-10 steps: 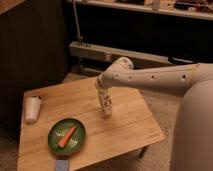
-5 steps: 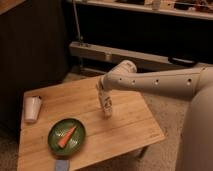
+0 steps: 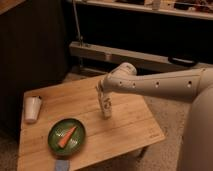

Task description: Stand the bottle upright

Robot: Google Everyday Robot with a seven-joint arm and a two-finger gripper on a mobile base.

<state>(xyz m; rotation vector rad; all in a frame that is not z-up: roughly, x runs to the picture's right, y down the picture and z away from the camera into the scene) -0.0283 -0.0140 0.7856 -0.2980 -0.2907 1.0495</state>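
The white oblong bottle [image 3: 106,106] with faint dark markings stands nearly upright on the wooden table [image 3: 125,127], its base on the top near the middle. My gripper [image 3: 101,93] is at the bottle's upper end, at the tip of the white arm that reaches in from the right. The bottle's top is partly hidden by the gripper.
A white tapered cup [image 3: 32,108] lies at the table's left edge. A green plate [image 3: 56,142] with a carrot [image 3: 67,136] sits front left. A small blue thing [image 3: 61,165] lies at the front edge. A dark cabinet stands at left, and shelving behind.
The arm and the bottle have barely shifted; the bottle stays upright at the same spot on the table.
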